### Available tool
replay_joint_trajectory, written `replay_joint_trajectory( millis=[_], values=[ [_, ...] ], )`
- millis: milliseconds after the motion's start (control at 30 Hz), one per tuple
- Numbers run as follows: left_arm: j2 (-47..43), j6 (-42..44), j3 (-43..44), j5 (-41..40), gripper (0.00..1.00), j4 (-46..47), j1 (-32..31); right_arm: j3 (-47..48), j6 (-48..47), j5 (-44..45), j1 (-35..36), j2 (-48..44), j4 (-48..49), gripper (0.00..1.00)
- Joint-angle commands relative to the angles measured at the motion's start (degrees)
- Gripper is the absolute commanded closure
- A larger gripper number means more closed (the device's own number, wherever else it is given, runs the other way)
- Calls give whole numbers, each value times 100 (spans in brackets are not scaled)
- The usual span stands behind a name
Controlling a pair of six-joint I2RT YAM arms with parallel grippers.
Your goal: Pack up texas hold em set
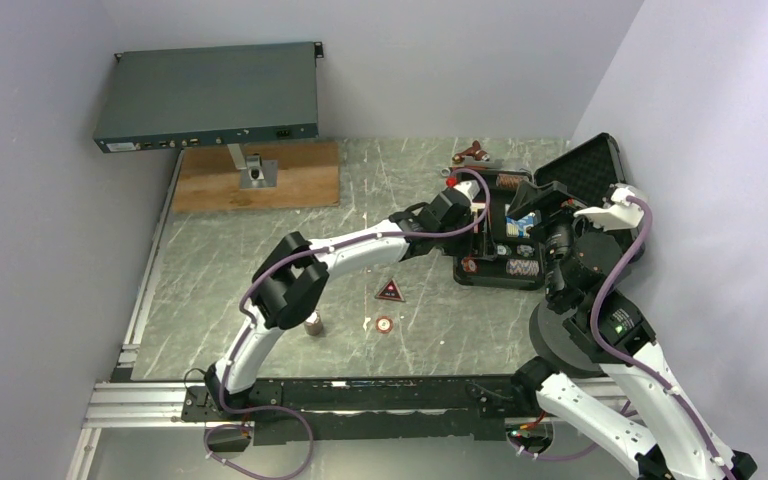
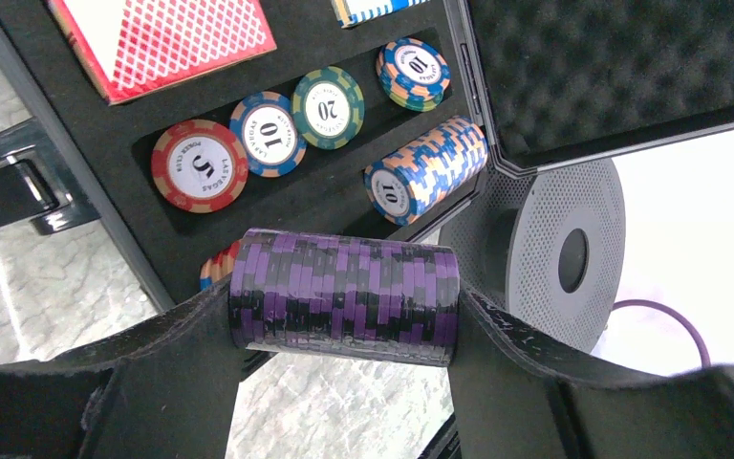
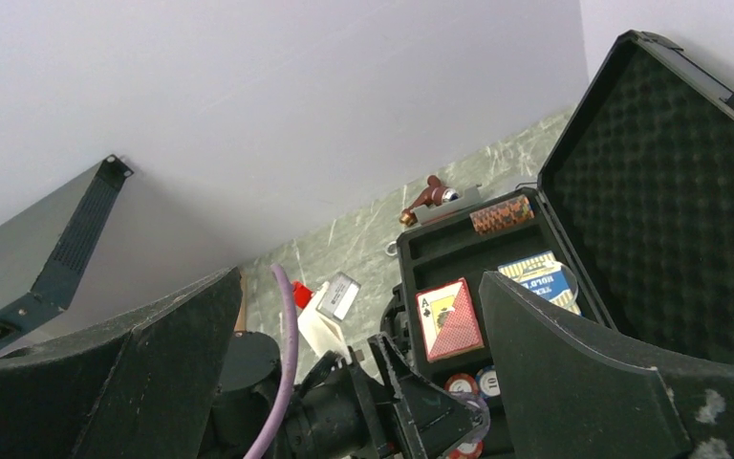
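The black briefcase (image 1: 488,272) lies open at the right, its foam lid (image 1: 585,170) raised. My left gripper (image 2: 344,320) is shut on a purple-and-black stack of chips (image 2: 344,292), held sideways just above the case's near edge. Below it lie a red deck (image 2: 167,38), single chips marked 5 (image 2: 199,164), 10 (image 2: 268,134) and 20 (image 2: 328,107), and an orange-blue stack (image 2: 427,170). My right gripper (image 3: 361,287) hovers open over the case with nothing between its fingers. A red-black triangle piece (image 1: 391,291), one chip (image 1: 384,324) and a short chip stack (image 1: 314,325) sit on the table.
A grey-blue rack box (image 1: 210,98) stands on a post above a wooden board (image 1: 260,178) at the back left. A red-handled wrench (image 1: 473,153) lies behind the case. Walls close in at the back and right.
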Motion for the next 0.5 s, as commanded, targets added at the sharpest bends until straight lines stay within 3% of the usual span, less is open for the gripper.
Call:
replay_joint_trajectory(
  millis=[0, 267, 467],
  values=[
    [93, -189, 531, 302, 100, 556, -53, -40, -136, -51, -2, -26, 220, 2],
    [239, -258, 613, 365, 96, 482, -70, -48, -149, -75, -2, 25, 219, 2],
    [246, -336, 650, 353, 72, 379, -87, -67, -149, -88, -3, 36, 214, 2]
  ],
)
